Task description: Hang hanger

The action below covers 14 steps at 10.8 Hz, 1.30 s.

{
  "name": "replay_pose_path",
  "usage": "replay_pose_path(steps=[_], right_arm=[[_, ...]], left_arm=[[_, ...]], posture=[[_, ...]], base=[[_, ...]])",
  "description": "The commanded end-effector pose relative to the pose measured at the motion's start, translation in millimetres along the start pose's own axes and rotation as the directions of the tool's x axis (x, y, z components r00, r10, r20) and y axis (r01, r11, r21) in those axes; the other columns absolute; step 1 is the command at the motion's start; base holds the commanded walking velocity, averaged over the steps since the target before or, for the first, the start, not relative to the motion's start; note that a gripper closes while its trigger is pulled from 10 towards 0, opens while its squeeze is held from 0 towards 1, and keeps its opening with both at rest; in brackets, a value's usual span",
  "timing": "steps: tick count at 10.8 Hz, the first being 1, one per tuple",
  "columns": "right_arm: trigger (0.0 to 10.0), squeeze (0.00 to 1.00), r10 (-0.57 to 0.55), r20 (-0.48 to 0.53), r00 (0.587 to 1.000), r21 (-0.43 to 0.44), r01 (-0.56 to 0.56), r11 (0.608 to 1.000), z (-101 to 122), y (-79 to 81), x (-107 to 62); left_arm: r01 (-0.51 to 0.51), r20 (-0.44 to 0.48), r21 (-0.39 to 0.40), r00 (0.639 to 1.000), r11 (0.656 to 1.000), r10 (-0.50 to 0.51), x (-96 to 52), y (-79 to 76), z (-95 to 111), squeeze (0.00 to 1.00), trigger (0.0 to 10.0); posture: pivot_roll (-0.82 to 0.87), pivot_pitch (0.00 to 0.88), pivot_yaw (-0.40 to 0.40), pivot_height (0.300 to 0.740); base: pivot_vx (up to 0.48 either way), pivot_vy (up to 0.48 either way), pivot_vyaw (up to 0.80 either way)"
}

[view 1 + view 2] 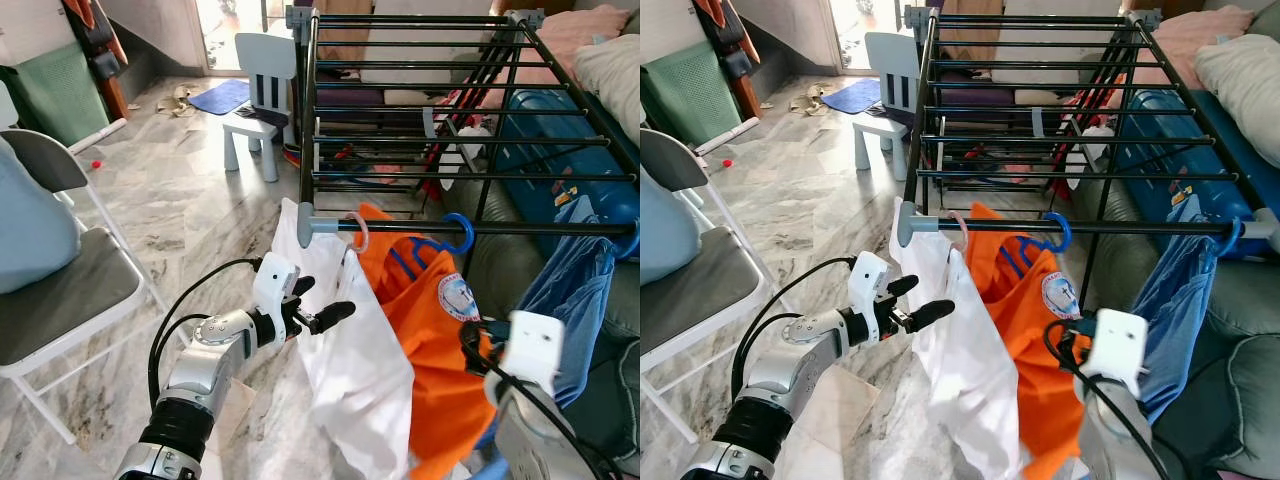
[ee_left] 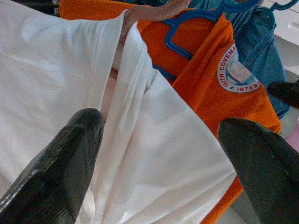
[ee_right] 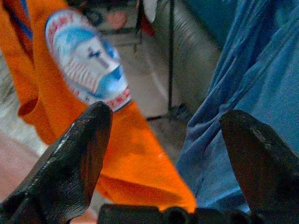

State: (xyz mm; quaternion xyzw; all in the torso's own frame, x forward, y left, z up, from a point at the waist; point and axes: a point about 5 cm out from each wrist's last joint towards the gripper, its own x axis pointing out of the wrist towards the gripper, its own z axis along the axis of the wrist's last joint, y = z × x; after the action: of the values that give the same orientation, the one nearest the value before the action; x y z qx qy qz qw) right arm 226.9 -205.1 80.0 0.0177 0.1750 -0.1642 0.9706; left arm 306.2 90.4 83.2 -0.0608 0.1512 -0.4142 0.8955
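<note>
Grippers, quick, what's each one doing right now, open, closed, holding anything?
Left gripper: open, empty, beside the white shirt.
Right gripper: open, empty, between the orange shirt and the blue garment.

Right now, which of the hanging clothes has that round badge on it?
Look at the black drying rack and follow its nearest rail. Three garments hang there: the white shirt, the blue garment, and between them the orange shirt on a blue hanger, the one with a round printed badge.

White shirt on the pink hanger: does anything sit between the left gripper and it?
Nothing visible does. The left gripper is open right beside the white shirt, which already hangs by its pink hanger on the drying rack's front bar. The orange shirt hangs behind it, on the far side.
</note>
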Motion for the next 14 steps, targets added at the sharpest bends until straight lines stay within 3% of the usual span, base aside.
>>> replay_pose_path(steps=[1,4,6,8,9,10,11,14], right_arm=[[10.0,1.0,-0.061,0.08,0.995,0.009,0.06,0.998,14,-10.0,-4.0],[10.0,1.0,-0.227,0.109,0.968,-0.012,0.23,0.973,15,-48.9,-6.5],[10.0,1.0,-0.262,0.115,0.958,-0.016,0.266,0.964,20,-66.4,2.5],[10.0,1.0,-0.336,0.084,0.938,-0.049,0.341,0.939,23,-99.1,16.0],[10.0,1.0,-0.334,0.057,0.941,-0.065,0.337,0.939,22,-108.0,22.8],[10.0,0.63,-0.289,0.048,0.956,-0.064,0.292,0.954,26,-115.7,34.9],[10.0,0.0,-0.271,0.015,0.962,-0.054,0.271,0.961,29,-122.2,49.8],[10.0,0.0,-0.191,-0.053,0.98,0.005,0.192,0.981,30,-124.0,76.6]], left_arm=[[0.012,-0.001,0.029,1.0,0.999,-0.012,0.6,0.3,5,0.0,10.0],[0.061,-0.003,0.03,0.998,0.998,-0.061,1.7,-3.8,6,0.0,10.0],[0.075,-0.011,0.032,0.997,0.997,-0.075,1.1,-4.1,5,0.0,10.0],[0.073,-0.016,0.042,0.997,0.996,-0.073,-0.6,-3.0,6,0.0,10.0],[0.073,-0.019,0.043,0.997,0.996,-0.072,-0.9,-2.9,6,0.0,10.0],[0.076,-0.023,0.045,0.997,0.996,-0.075,-1.7,-2.3,7,0.0,10.0],[0.08,-0.035,0.051,0.996,0.996,-0.078,-4.3,0.7,9,0.0,10.0],[0.062,-0.049,0.057,0.997,0.996,-0.059,-11.8,10.3,13,0.0,10.0]], posture=[[0.03,0.0,-0.017,0.74],[0.02,0.0,-0.009,0.74],[0.03,0.0,-0.004,0.74],[0.04,0.0,-0.004,0.74],[0.04,0.0,-0.003,0.74],[0.06,0.0,0.003,0.74],[0.06,0.0,0.013,0.74],[0.09,0.0,0.029,0.74]], base=[[0.0,0.0,0.0],[0.0,0.0,0.0],[0.0,0.0,0.0],[0.0,0.0,0.0],[0.0,0.0,0.0],[0.0,0.0,0.0],[0.0,0.0,0.0],[0.0,0.0,0.0]])
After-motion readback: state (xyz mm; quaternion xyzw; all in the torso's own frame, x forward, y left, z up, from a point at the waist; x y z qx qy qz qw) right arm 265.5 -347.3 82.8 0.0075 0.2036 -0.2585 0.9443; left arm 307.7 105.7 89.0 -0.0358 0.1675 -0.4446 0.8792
